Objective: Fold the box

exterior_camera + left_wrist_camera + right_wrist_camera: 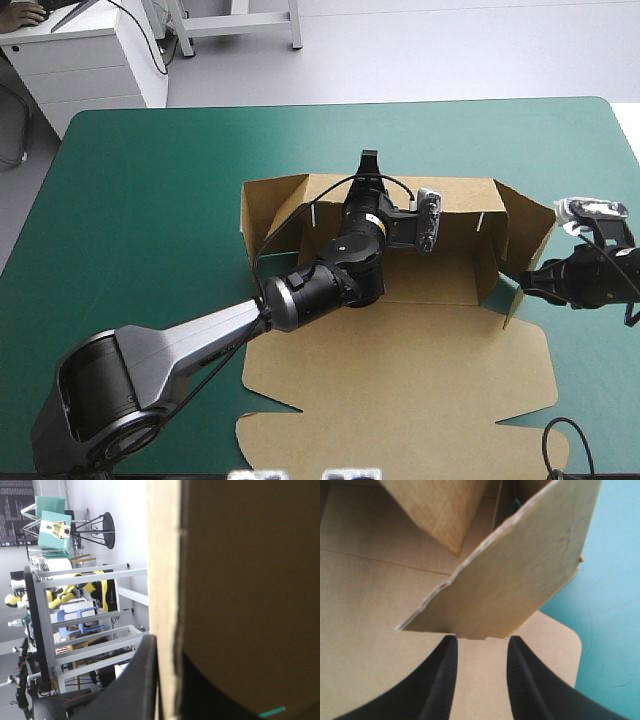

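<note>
Brown box (400, 370) walls half-raised, lid flat; left claw (369, 158) pinches its far wall, right claw (481, 642) spread.

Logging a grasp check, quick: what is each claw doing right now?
Left claw: shut on the box, at its raised far wall.
Right claw: open, a side flap just ahead.
</note>
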Controlling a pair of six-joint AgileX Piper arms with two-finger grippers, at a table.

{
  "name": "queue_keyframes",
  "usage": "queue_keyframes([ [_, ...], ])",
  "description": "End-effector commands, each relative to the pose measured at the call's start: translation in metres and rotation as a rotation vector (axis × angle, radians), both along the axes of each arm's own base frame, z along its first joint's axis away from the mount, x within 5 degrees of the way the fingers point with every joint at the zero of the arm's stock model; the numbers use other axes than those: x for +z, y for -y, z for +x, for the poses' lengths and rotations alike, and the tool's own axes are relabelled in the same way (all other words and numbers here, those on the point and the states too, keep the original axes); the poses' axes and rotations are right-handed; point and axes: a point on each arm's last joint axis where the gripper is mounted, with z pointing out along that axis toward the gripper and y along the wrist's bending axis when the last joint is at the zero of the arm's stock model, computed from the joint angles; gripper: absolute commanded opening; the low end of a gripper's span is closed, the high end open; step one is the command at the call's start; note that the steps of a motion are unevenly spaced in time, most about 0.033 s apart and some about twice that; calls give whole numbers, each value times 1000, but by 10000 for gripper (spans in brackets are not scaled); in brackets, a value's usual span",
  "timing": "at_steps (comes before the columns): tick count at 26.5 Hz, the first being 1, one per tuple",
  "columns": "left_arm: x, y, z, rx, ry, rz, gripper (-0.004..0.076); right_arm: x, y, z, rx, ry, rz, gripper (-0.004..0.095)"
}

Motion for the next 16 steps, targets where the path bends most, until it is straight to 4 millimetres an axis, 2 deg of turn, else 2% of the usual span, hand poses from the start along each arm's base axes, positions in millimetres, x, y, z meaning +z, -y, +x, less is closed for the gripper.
queue_keyframes([
  [1, 28, -9, -6, 11, 39, -61, -8, 6, -11, -14, -3, 80, 54, 320],
  [7, 28, -8, -6, 2, 41, -66, -8, 7, -9, -20, -50, 160, -2, 320],
  [16, 28, -8, -6, 5, 40, -64, -8, 3, -1, -21, -122, 114, -74, 320],
])
